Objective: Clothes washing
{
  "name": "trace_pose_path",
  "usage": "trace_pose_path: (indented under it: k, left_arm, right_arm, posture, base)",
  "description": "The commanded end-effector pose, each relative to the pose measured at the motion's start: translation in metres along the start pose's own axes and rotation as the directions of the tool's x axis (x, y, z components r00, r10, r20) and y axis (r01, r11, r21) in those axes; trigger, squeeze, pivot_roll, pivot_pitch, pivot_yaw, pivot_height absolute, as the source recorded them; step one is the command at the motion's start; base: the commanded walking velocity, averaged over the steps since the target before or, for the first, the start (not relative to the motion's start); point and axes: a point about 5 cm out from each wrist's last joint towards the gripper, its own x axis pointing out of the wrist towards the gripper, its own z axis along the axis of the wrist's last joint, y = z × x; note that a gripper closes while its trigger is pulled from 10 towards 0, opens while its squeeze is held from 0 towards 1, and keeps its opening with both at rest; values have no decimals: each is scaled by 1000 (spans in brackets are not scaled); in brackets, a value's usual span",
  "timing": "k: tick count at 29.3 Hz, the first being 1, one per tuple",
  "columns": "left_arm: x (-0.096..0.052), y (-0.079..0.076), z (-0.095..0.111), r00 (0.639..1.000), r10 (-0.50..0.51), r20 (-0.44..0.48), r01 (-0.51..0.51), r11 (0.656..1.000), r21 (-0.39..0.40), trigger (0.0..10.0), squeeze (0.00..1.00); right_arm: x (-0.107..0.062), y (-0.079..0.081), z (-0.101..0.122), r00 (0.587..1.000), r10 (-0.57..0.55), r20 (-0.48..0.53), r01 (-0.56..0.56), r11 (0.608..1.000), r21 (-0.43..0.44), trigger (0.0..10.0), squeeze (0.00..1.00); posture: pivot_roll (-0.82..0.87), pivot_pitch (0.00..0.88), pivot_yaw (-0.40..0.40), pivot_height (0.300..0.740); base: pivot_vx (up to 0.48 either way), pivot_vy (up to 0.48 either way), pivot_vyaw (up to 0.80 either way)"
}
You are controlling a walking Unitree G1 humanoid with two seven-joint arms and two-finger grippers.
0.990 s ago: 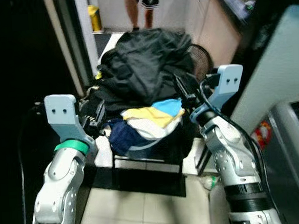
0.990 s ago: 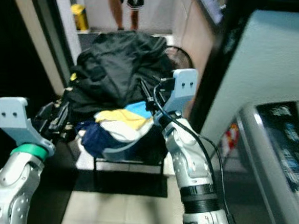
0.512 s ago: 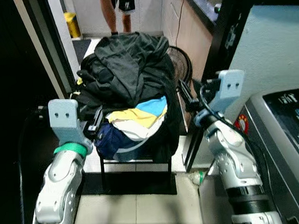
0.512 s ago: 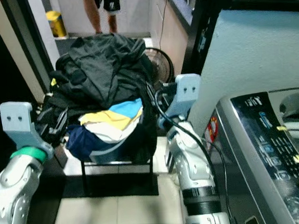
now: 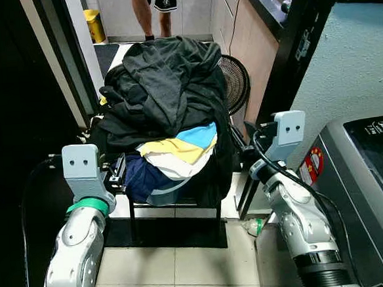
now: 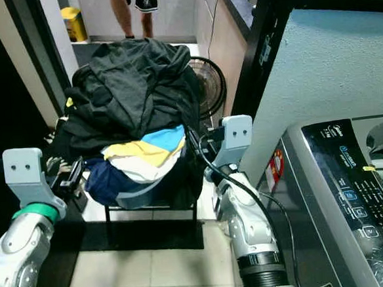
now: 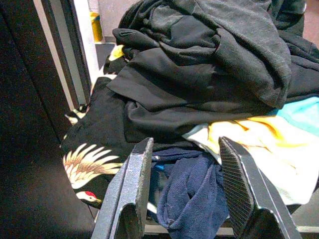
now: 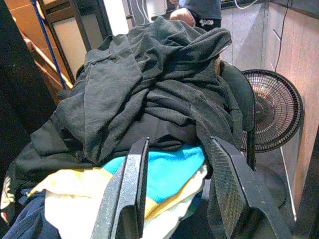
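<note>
My left gripper (image 7: 185,186) hangs with fingers spread and empty, close before the navy garment (image 7: 192,191) at the low front of the laundry pile (image 5: 168,86). My right gripper (image 8: 177,194) is likewise parted, holding nothing, near the blue and yellow cloth (image 8: 169,172). The pile sits heaped on a black chair (image 5: 215,204). A fan (image 5: 235,84) stands behind, the washing machine (image 6: 352,191) to my right, a person's legs (image 5: 152,8) beyond

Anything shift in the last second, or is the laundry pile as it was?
The view has swung right and steadied, bringing more of the washing machine into sight; that is the camera moving. The clothes pile lies as before. Left gripper and right gripper flank it as before, jaws open, holding nothing.
</note>
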Motion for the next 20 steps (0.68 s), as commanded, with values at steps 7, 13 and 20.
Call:
trace_pose_path:
  k: [7, 13, 20]
  left_arm:
    - [2, -4, 2, 1000, -19, 19, 19, 1000, -17, 10000, 0]
    - [3, -4, 7, 999, -21, 32, 22, 999, -25, 10000, 0]
    - [4, -3, 9, 999, -26, 41, 27, 999, -31, 10000, 0]
  right_arm:
    - [1, 0, 0, 1000, -10, 10, 9, 1000, 15, 10000, 0]
    - [2, 3, 1, 1000, 15, 4, -15, 1000, -3, 10000, 0]
    - [3, 5, 3, 1000, 7, 16, -7, 1000, 9, 10000, 0]
  posture:
    - [46, 0, 15, 740]
    - [44, 0, 12, 740]
    - [47, 0, 10, 740]
  base:
    - [367, 0, 0]
    - [394, 0, 533]
    - [392, 0, 233]
